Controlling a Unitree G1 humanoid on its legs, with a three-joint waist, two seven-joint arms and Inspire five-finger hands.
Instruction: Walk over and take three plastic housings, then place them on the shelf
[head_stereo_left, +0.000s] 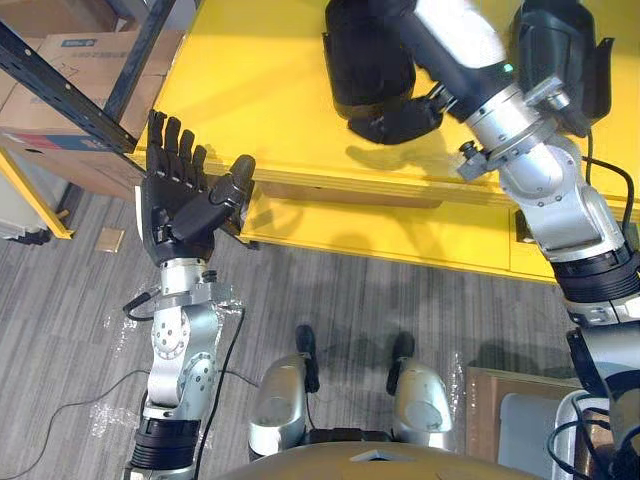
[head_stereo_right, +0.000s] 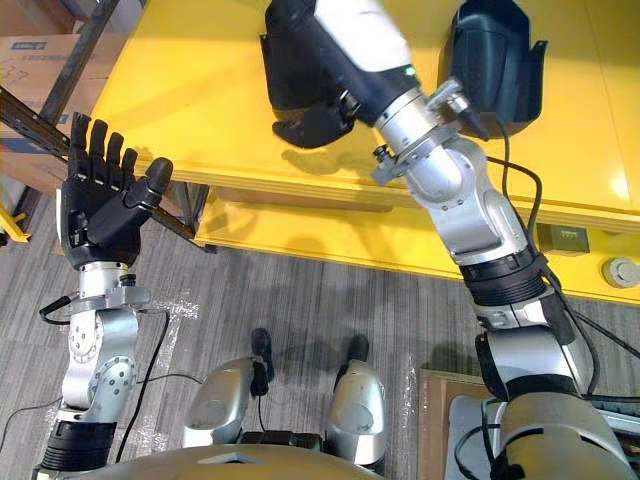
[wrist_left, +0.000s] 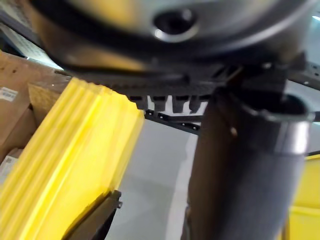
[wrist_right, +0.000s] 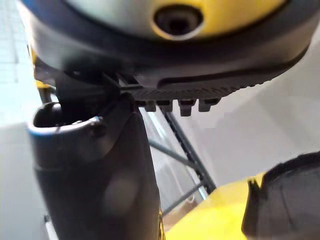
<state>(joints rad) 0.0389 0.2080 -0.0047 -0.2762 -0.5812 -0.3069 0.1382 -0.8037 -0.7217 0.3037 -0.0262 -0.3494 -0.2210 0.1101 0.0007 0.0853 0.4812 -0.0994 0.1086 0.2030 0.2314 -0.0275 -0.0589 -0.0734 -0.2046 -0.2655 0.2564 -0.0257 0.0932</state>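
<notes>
Left eye view is showing two of the task's shells against the broad yellow shelf board (head_stereo_left: 250, 90). A dark blue-grey plastic housing (head_stereo_left: 565, 50) is lying on the board towards its right. A black moulded plastic housing (head_stereo_left: 365, 70) is sitting near the board's middle, well apart from the first. It is casting a shadow on the yellow surface nearer the front edge, and I cannot tell whether it is resting on the board or raised off it.

The right arm is crossing between the two housings. The right hand (head_stereo_left: 440, 35) is hovering over the board, just beside and above the black housing; whether it is touching that housing I cannot tell. In the right wrist view its fingers (wrist_right: 186, 107) are standing in a straight row with the thumb (wrist_right: 95, 170) sticking out apart from them. Nothing is lying between them, and one housing's dark edge is showing past them on the yellow surface.

The left hand (head_stereo_left: 185, 205) is hanging in the air before the board's front-left corner. Its palm is facing the camera, its fingers are pointing straight up, its thumb is angling outward, and it is gripping nothing.

A black metal rack beam (head_stereo_left: 60, 85) is slanting past the board's left side, with a brown cardboard box (head_stereo_left: 60, 55) sitting behind it. Grey wood-patterned flooring (head_stereo_left: 380, 300) is lying below the board's front edge.
</notes>
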